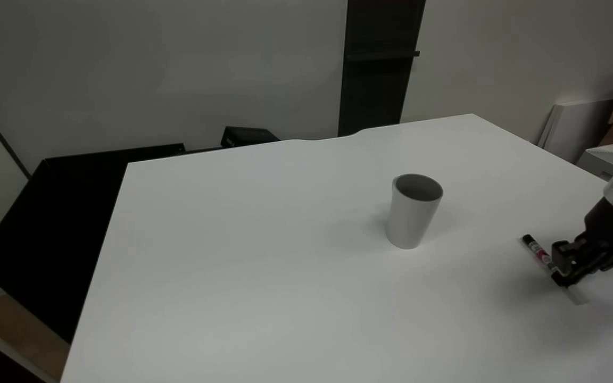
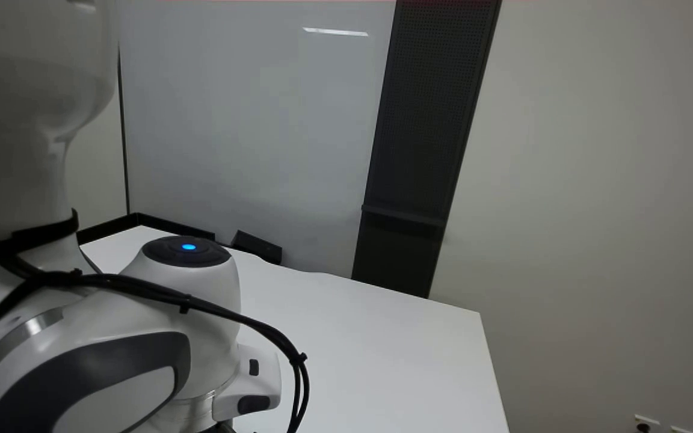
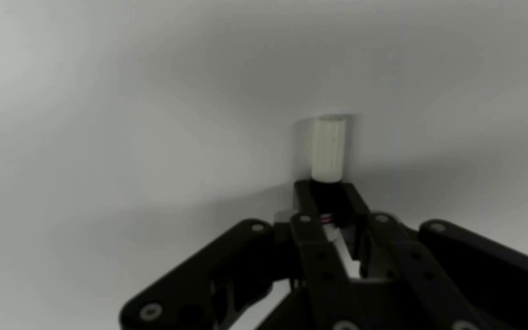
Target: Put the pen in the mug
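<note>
as appears, grasping with the claw (image 3: pixel 327 195) the pen (image 1: pixel 542 255) near one end, flat on the desk (image 1: pixel 232 239), well apart from the mug (image 1: pixel 413 222); because of off-centre hold, may tilt when lifted and so not enter.

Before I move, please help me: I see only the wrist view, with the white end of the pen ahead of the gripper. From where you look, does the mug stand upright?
Observer: Yes. In an exterior view the mug stands upright.
Operator: Thank you. My view does not show me the far end of the pen. Is it visible to you?
Observer: Yes, in an exterior view its black end sticks out past the gripper.
Operator: And does the arm show any light?
Observer: It does: in an exterior view a blue light glows on it.
</note>
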`<state>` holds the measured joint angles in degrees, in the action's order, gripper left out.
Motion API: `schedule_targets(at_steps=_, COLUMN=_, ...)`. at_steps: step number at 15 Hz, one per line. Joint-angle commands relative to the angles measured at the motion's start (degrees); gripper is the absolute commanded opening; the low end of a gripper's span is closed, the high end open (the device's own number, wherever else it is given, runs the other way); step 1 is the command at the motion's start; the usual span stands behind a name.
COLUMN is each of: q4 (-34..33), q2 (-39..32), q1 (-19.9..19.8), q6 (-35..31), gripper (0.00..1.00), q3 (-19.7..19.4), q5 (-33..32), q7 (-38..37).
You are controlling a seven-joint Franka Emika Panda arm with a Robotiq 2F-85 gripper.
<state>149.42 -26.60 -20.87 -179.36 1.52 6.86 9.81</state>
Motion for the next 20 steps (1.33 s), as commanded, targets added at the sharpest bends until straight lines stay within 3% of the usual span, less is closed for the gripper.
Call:
schedule_targets(at_steps=1, q4=-2.1, q2=-2.1, q1=2.0, q6=0.9, gripper=0.07, q3=-3.1, q5=-0.8, q7=-3.7)
schedule_targets(at_steps=7, q4=-7.8, q2=0.0, q1=8.2, q6=15.6, gripper=0.07, q3=-10.0, q5=-2.5, q7=-6.1)
schedule_targets(at_steps=10, q4=-12.5, q2=1.7, q1=11.5, q6=27.4, gripper=0.07, q3=-12.8, q5=-3.3, q7=-10.8)
schedule_targets(at_steps=15, q4=-20.8, q2=3.0, q1=11.6, q6=50.2, gripper=0.07, q3=-13.2, q5=-1.8, q7=-18.8)
schedule_targets(at_steps=20, q4=-31.7, q2=1.7, q1=8.8, q6=72.9, gripper=0.07, q3=-12.3, q5=4.8, q7=-20.7)
